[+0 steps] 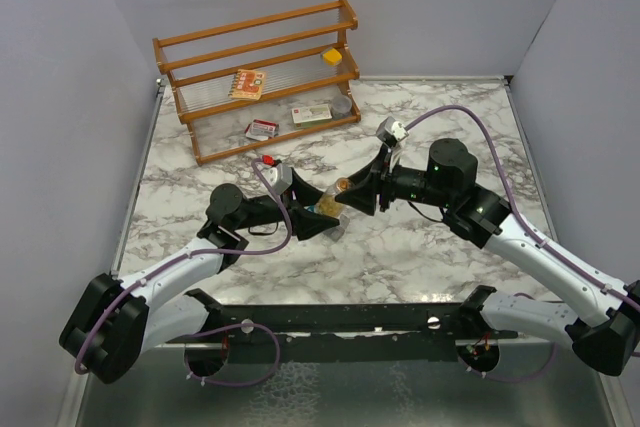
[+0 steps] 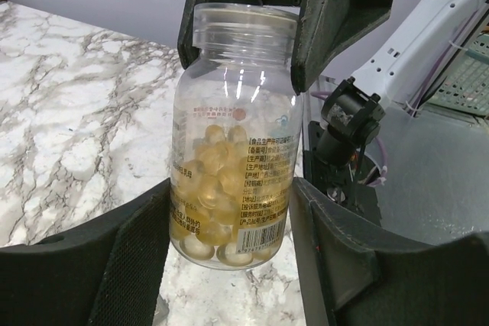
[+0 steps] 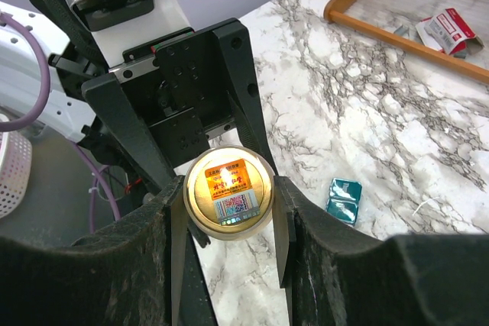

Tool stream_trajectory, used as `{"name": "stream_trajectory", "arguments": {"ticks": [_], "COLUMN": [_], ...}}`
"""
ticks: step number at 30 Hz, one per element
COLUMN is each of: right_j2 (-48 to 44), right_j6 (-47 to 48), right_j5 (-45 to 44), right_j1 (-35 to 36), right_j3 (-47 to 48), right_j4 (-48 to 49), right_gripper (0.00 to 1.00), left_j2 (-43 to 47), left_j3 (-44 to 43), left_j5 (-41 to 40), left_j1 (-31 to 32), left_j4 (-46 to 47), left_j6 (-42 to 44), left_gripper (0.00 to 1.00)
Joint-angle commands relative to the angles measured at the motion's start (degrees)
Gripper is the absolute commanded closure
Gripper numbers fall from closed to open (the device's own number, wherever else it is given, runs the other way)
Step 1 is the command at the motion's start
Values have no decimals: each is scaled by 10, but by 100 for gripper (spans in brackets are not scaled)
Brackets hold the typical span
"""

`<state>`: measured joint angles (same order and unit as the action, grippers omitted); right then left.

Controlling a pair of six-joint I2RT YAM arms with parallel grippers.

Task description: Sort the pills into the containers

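Pills (image 2: 214,188), yellow capsules, inside a clear bottle (image 2: 233,74) held in the air between both pincers. Right pincer (image 3: 229,204) clamped partway shut on bottle's neck end. Left pincer (image 2: 231,211) set around bottle's base, fingers (image 2: 137,257) close against its sides; gripping or not, cannot tell. Teal container (image 3: 344,200) down on marble table (image 3: 397,112), just right of right pincer's fingers as seen from right wrist, apart from them

The marble table (image 1: 420,247) is viewed from high at its near side, facing the wooden rack (image 1: 260,77) at the far edge; from the left wrist the pill bottle (image 2: 233,135) is viewed side-on, very near; from the right wrist it is viewed end-on, equally near; it is shared by all three views.
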<state>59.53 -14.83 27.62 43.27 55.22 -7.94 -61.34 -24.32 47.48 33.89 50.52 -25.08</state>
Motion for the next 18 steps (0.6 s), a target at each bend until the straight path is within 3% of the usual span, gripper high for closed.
{"name": "stream_trajectory", "arguments": {"ticks": [1, 6, 10, 18], "right_j2": [0, 1, 3, 7], "right_j6": [-7, -7, -6, -3], "right_j5": [-5, -5, -5, 2], "right_j1": [0, 0, 0, 0], "right_j3": [3, 4, 7, 5], "right_j4": [28, 28, 23, 19], "right_gripper": [99, 99, 99, 99], "left_j2": [9, 4, -2, -20], "left_j3": [0, -1, -5, -21], "left_j5": [-9, -7, -14, -19], "left_j1": [2, 2, 2, 2], "left_j4": [13, 13, 10, -4], "left_j6": [4, 3, -3, -7], "left_gripper": [41, 65, 98, 100]}}
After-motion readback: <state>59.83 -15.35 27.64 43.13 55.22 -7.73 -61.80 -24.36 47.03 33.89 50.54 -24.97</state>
